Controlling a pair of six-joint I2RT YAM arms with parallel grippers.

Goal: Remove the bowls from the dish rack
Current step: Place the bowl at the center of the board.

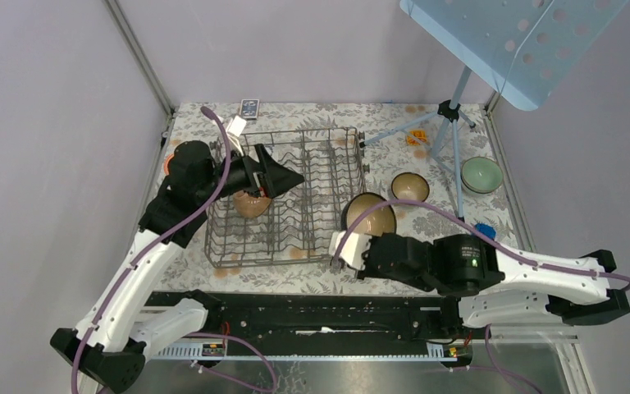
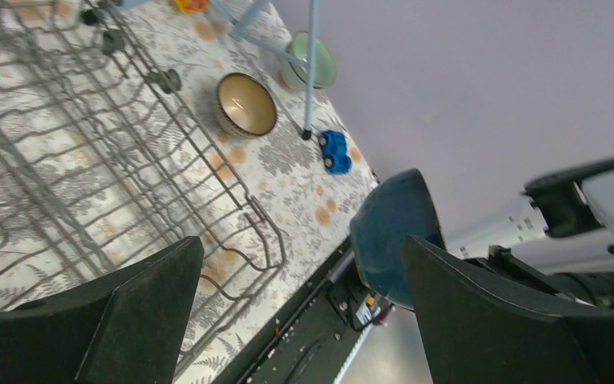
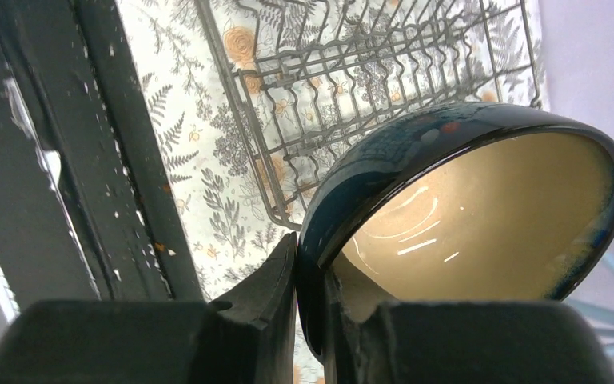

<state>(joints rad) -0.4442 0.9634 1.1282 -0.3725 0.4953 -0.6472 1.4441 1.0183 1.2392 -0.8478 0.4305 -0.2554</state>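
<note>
I can read no text or number from here — the small dark card at upper centre is too small to make out.

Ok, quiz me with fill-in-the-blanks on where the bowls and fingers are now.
The right fingers pinch the blue bowl by its ___.
The left fingers stand ___ above the rack.
Bowls in the rack: just ___, the orange bowl.
Missing: rim; open; one.
</note>
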